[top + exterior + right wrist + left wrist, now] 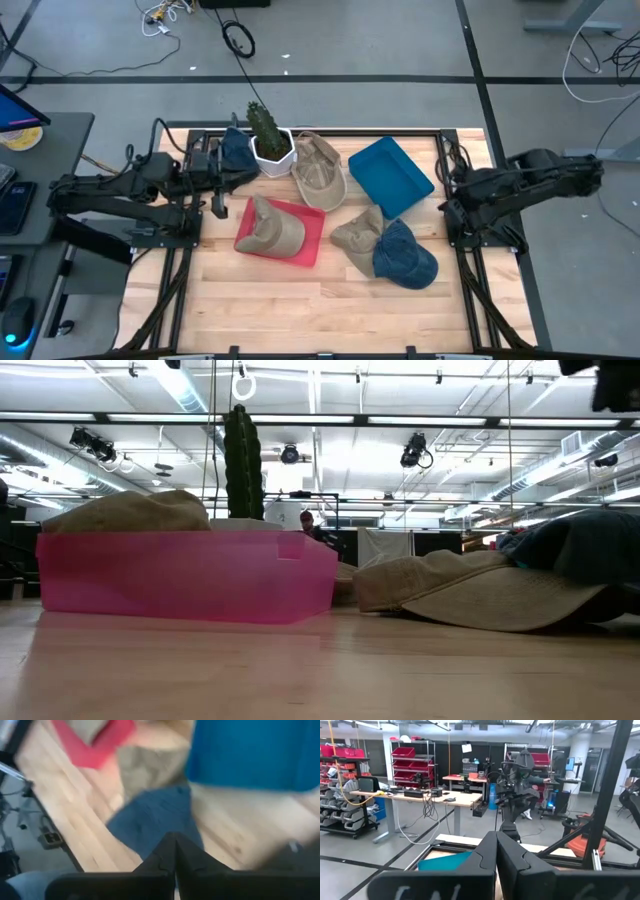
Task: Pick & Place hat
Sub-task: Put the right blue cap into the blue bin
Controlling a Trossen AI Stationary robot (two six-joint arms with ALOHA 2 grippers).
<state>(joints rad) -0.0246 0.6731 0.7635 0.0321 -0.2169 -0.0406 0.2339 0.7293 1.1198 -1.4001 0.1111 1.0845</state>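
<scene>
Blue hat [405,256] brim toward front-right; both tools [496,851] [175,851] closed, empty.

The robot has two dark arms, almost black. The left arm [120,190] is long and lumpy, with thick round joints and thin black wires running along it. The right arm [530,180] looks the same, with a chunky round part near its end. Each arm sits on a black metal frame. The left gripper [496,850] has two smooth black fingers with pointed tips. The right gripper [175,851] has black fingers of the same pointed shape
</scene>
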